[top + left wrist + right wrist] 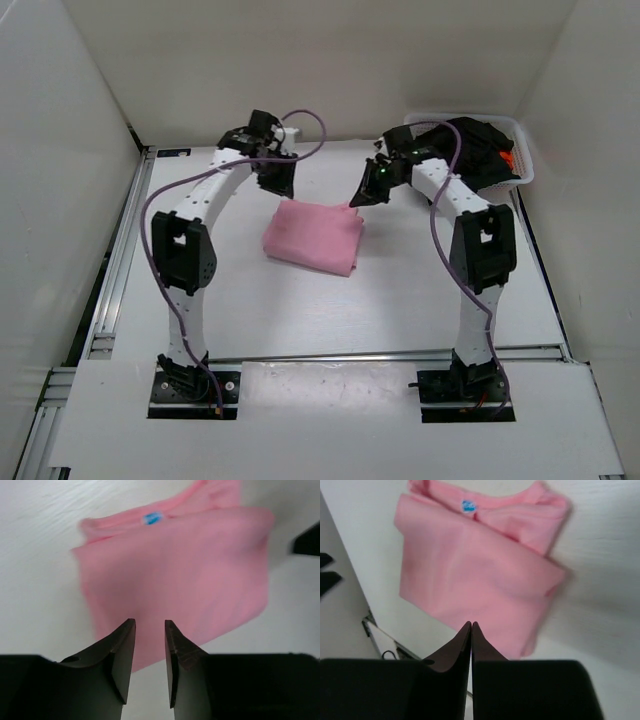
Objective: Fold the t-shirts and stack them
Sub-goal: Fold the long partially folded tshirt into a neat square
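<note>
On table (400, 310): pink tee (313, 237) folded, edges free | L jaws narrow gap | R jaws closed

The folded t-shirt (313, 236) lies on the table (400, 300), basket (524, 160) behind-right.

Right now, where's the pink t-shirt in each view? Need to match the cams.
Top external: pink t-shirt lies folded near the middle of the table.
Left wrist: pink t-shirt fills the upper middle, collar toward the top.
Right wrist: pink t-shirt sits upper centre, collar at the top.
Shared landmark: blue neck label, seen in both wrist views, too small to spot from above.
</note>
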Motion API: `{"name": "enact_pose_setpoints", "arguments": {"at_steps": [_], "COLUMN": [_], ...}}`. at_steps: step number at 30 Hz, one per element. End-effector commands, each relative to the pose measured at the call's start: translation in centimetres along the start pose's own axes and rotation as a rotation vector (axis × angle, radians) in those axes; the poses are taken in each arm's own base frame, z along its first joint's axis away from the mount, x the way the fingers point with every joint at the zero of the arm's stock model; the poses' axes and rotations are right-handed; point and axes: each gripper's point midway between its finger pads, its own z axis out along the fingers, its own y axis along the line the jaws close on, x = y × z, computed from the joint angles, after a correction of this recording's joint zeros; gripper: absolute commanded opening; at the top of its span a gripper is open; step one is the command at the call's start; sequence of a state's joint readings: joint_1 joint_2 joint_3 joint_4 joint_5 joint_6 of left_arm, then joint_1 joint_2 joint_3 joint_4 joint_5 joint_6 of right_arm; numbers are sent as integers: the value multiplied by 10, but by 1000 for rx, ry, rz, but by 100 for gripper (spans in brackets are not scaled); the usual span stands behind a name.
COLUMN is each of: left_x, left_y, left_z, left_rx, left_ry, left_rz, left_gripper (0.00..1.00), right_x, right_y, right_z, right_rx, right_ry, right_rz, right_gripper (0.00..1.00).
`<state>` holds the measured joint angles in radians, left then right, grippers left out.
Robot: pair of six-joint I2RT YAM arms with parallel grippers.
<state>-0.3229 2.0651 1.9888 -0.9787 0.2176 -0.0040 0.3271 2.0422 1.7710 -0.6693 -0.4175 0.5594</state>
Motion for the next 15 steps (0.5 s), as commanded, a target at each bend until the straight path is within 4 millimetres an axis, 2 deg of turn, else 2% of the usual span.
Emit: {"name": "enact_pose_setpoints", "arguments": {"at_steps": [1, 4, 6, 7, 8, 10, 11, 14, 15], "left_x": [33, 40, 37, 33, 36, 30, 27, 9, 5], "left_y": [-36, -30, -19, -15, -8, -4, 5, 10, 10], "left_z": [40, 67, 84, 86, 93, 98, 102, 99, 98], "left_rx": [137, 134, 87, 68, 37, 16, -1, -15, -15], "left_ry": [163, 218, 195, 175, 181, 160, 149, 99, 89], "left_rz": [5, -9, 2, 8, 10, 16, 9, 12, 14], "left_gripper": [40, 38, 38, 38, 38, 43, 46, 58, 62], "right_x": [17, 26, 24, 27, 24, 16, 9, -8, -17], "right_y": [7, -1, -3, -12, -12, -17, -22, -33, -35], "right_z": [33, 62, 69, 77, 81, 91, 93, 102, 99], "right_rx": [-69, -76, -71, -49, -49, -30, -18, 21, 26], "right_ry": [102, 166, 171, 181, 180, 162, 146, 100, 76], "right_rz": [40, 104, 125, 137, 145, 141, 156, 177, 178], "right_gripper": [0, 0, 0, 0, 0, 0, 0, 0, 0]}}
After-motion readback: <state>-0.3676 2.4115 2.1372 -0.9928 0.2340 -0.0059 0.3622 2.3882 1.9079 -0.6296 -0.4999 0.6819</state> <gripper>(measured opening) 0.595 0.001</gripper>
